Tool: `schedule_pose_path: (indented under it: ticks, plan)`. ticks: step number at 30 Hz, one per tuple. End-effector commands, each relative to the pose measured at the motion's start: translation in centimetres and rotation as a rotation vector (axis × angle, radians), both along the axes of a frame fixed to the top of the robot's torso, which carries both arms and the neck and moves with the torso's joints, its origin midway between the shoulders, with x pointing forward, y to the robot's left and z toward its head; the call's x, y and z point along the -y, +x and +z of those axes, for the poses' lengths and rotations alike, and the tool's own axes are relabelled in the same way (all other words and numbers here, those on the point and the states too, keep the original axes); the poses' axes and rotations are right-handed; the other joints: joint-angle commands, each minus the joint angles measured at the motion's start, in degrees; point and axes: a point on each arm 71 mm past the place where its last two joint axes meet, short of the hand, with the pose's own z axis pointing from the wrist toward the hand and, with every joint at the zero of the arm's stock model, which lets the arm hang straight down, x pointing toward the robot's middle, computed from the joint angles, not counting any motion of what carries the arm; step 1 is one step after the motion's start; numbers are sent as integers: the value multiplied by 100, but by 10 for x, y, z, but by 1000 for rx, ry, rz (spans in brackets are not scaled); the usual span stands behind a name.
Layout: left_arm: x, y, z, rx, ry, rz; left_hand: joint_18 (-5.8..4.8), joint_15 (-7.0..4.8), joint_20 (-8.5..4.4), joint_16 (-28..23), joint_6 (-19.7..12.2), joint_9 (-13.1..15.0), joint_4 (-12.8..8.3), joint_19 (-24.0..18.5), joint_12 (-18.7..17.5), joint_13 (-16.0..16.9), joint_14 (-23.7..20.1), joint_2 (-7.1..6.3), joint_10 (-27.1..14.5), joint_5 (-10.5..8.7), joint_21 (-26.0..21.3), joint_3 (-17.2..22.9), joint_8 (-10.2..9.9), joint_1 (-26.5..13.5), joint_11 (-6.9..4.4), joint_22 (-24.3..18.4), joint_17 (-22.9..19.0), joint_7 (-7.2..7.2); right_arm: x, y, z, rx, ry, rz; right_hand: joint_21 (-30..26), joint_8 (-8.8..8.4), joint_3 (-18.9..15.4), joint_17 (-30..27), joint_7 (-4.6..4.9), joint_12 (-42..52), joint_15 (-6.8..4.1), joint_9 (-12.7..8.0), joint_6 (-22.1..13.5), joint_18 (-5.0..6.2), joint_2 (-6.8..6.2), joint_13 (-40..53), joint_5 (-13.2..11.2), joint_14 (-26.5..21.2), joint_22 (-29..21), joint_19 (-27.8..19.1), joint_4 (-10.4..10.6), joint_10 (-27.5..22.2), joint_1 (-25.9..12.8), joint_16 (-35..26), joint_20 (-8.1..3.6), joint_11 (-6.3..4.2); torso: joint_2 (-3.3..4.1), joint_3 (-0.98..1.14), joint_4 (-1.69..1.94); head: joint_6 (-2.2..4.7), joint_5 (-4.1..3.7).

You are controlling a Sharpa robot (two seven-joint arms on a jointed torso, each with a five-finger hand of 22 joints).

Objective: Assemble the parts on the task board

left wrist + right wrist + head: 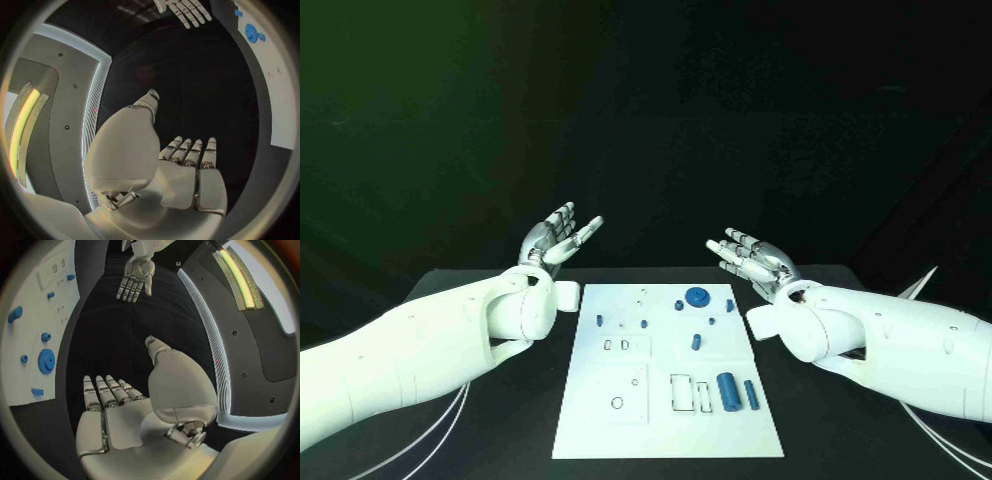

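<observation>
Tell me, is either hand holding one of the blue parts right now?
No: in the head view the left hand and right hand hover open beyond the task board, fingers spread, holding nothing.

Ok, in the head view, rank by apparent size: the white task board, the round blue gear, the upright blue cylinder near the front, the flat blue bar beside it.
1. White task board
2. Blue cylinder
3. Round blue gear, though it lies farther away
4. Flat blue bar

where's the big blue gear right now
In the head view the blue gear lies at the far end of the task board, nearer the right hand.
</observation>
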Motion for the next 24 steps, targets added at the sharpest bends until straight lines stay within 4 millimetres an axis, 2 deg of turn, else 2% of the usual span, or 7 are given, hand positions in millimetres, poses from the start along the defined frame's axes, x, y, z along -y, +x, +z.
schedule_pose_path:
  ticks: [1,9,13,14,16,18,24]
  plan:
    - [1,3,2,5,-9,-13,92,47,118,44,104,91,131,65,30,40,42,-35,73,119,86,-9,93,256,46,51,69,377,2,3,1,-9,-4,32,47,45,220,49,926,54,4,56,62,90,-3,50,87,-74,50,29,55,-24,125,52,49,44,2,0,1,0,-1]
    - [-10,0,4,11,-3,-22,231,107,142,111,364,166,123,295,76,77,321,103,370,90,176,72,175,359,176,96,132,495,16,8,10,117,-170,20,183,189,394,154,956,126,55,171,588,183,9,106,156,561,117,462,-304,620,668,178,52,82,49,-21,18,-115,-73]
    - [-13,-3,5,17,-1,-29,107,293,151,398,966,334,93,1237,169,145,1340,248,1153,50,529,243,378,417,326,249,344,634,20,11,15,191,-262,16,400,441,600,316,926,239,24,347,1437,291,-39,175,215,1671,200,1214,-655,1679,983,425,44,84,64,-25,26,-145,-86]
    - [-13,-3,6,19,0,-32,58,331,146,638,1492,479,64,2095,335,224,2085,309,1996,33,860,327,572,436,441,383,500,724,20,12,16,208,-282,20,480,517,657,350,911,272,19,397,1693,335,-53,194,213,1951,228,1509,-734,2014,1036,481,41,85,81,-24,29,-141,-92]
    - [-14,-5,6,22,2,-39,144,230,143,928,2107,647,19,2906,534,291,2975,337,2914,21,1180,408,812,464,522,498,689,777,21,13,19,235,-314,32,909,836,792,496,895,489,-91,591,2681,474,-122,281,237,3018,398,2972,-888,3386,1109,741,30,-15,109,-23,36,-146,-100]
    - [-15,-7,8,27,8,-50,331,82,130,1222,3209,944,-51,3527,725,325,3750,327,4011,18,1459,542,1258,505,462,558,867,699,21,15,22,261,-349,50,962,973,897,557,844,525,-168,671,3155,549,-180,286,258,3550,390,3195,-962,3864,1124,866,22,-85,142,-20,41,-157,-111]
    - [-15,-14,11,36,12,-92,394,-242,-127,1561,3769,1052,-79,4430,727,312,4726,222,4966,8,1841,920,1571,456,174,618,1192,521,17,19,31,351,-497,135,1081,1108,1352,595,698,353,-385,745,4055,695,-354,266,204,4309,336,3968,-1105,4476,1059,1009,-57,-254,259,-28,73,-166,-144]
